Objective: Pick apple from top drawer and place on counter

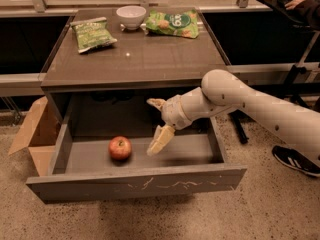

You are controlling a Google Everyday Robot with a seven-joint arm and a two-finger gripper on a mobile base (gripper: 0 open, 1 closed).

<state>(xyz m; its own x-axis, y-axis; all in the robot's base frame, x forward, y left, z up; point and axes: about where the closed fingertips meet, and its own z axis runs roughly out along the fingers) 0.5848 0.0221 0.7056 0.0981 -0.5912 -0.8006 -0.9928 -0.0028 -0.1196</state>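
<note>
A grey cabinet (pixel 57 104) stands on a speckled floor, and its glossy brown counter (pixel 150 59) takes up the upper middle of the scene. Below it the top drawer (pixel 140 184) is pulled fully out, with pale scratches across its long front panel. The robot's white arm (pixel 260 109) reaches in from the picture's right, passing under the counter's front edge and bending down over the open drawer. An open cardboard box (pixel 32 134) leans against the cabinet on the picture's left. At the back of the counter a green snack bag (pixel 92 34) lies toward the left and a second green snack bag (pixel 172 23) toward the right, with a white bowl (pixel 131 16) upright between them. A dark shoe (pixel 295 160) with a white sole rests on the floor at the far right. The gripper (pixel 152 126) hangs inside the drawer's right half with its two fingers spread wide and nothing between them, one pointing up toward the counter's underside, the other angled down close to the drawer floor. The apple (pixel 120 147), red with yellowish patches, sits on the drawer floor left of centre, near the lower finger but clear of it.
</note>
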